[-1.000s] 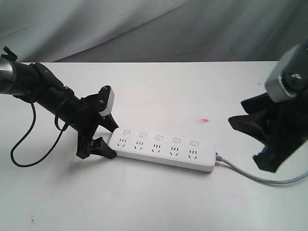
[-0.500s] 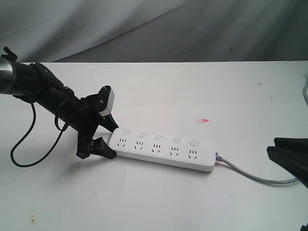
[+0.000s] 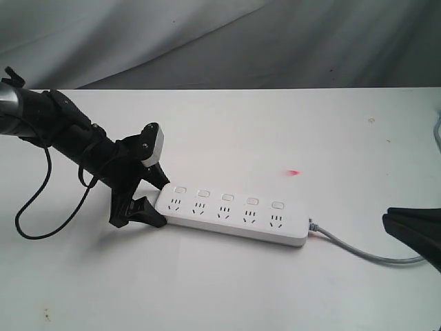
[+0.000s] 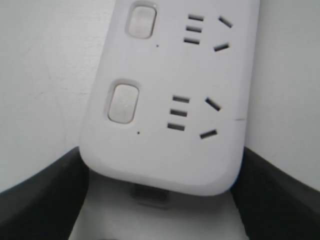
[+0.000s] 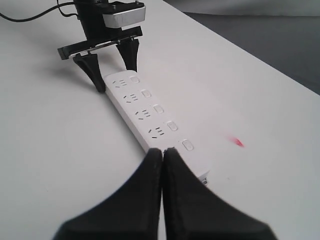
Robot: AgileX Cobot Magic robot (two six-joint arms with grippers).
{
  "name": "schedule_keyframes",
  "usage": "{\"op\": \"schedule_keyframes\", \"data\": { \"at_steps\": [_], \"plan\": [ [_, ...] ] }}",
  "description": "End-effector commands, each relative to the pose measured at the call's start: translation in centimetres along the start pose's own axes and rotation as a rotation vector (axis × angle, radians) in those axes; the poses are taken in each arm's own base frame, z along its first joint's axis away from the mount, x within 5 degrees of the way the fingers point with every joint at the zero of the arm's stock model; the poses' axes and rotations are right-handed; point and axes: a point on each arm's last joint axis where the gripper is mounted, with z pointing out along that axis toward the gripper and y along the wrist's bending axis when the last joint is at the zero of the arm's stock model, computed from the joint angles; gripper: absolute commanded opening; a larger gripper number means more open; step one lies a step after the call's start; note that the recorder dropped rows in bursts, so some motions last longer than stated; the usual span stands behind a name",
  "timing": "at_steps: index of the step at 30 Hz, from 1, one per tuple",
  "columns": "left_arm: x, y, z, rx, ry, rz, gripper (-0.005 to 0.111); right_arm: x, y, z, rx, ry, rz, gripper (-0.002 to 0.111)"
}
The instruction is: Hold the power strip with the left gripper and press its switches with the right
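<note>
Power strip (image 3: pixel 231 214) lay mid-frame on worktop (image 3: pixel 275 124) | left fingers (image 3: pixel 138 212) pinched its left end | right fingers (image 5: pixel 150 195) pressed together, lower right, off strip | judged best: lower closed tip squarely onto switches (image 3: pixel 226 197), one at a time

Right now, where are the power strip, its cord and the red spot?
power strip (image 3: pixel 231 210), exterior view, middle of top face.
cord (image 3: pixel 355 248), exterior view, mid-length.
red spot (image 3: pixel 293 172), exterior view, its centre.
</note>
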Motion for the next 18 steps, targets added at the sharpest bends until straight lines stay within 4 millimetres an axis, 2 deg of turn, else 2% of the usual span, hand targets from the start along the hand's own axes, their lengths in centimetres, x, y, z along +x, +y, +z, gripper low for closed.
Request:
{"op": "schedule_keyframes", "data": {
  "at_steps": [1, 8, 11, 18],
  "plan": [
    [0.1, -0.2, 0.4, 0.013, 0.017, 0.009, 0.066, 0.1, 0.1, -0.1, -0.005, -0.001, 0.007, 0.0],
    [0.1, -0.2, 0.4, 0.013, 0.017, 0.009, 0.066, 0.1, -0.1, -0.1, 0.018, -0.002, -0.008, 0.0],
    [0.1, -0.2, 0.4, 0.013, 0.017, 0.009, 0.066, -0.1, -0.5, -0.6, 0.091, -0.044, -0.031, 0.0],
    [0.1, -0.2, 0.4, 0.013, 0.017, 0.009, 0.066, 1.0, -1.0, -2.0, 0.306, -0.217, 0.077, 0.0]
  ]
}}
